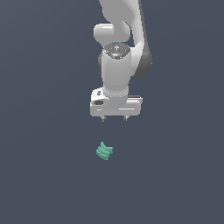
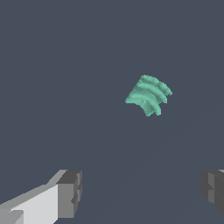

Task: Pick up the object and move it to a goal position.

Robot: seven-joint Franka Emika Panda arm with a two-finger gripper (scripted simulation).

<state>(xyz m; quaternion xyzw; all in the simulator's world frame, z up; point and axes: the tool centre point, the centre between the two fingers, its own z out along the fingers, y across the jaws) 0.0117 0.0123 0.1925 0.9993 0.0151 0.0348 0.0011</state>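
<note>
Surface: flat, uniform dark slate-blue plane (image 1: 43, 175) filling both views. No edges, seams or walls visible, so can't tell whether it's a counter or a floor. No room features to report.

Count: one arm, one hand, one object.

Arm (image 1: 117, 65): white Panda with dark grey at the joints, entering from the top of the exterior view and pointing straight down.

Hand (image 1: 114, 118): white body, two short dark fingertips poking out below it. Fingers spread wide with nothing between them. In the wrist view the two grey finger pads (image 2: 70, 192) sit far apart at opposite sides of the frame, with only bare surface in the gap. Hand hangs above the surface, clear of the object.

Object (image 1: 104, 151): small teal-green chunky piece with ridged, zigzag sides, much smaller than the hand. Lies on the surface below the hand in the exterior view, slightly toward that view's left of the hand's centreline. Not touched by either finger. In the wrist view the object (image 2: 148, 95) shows several curved ridges running across it, and sits well apart from both pads, outside the gap between them.

Writing: no readable brands, labels or text on anything.
</note>
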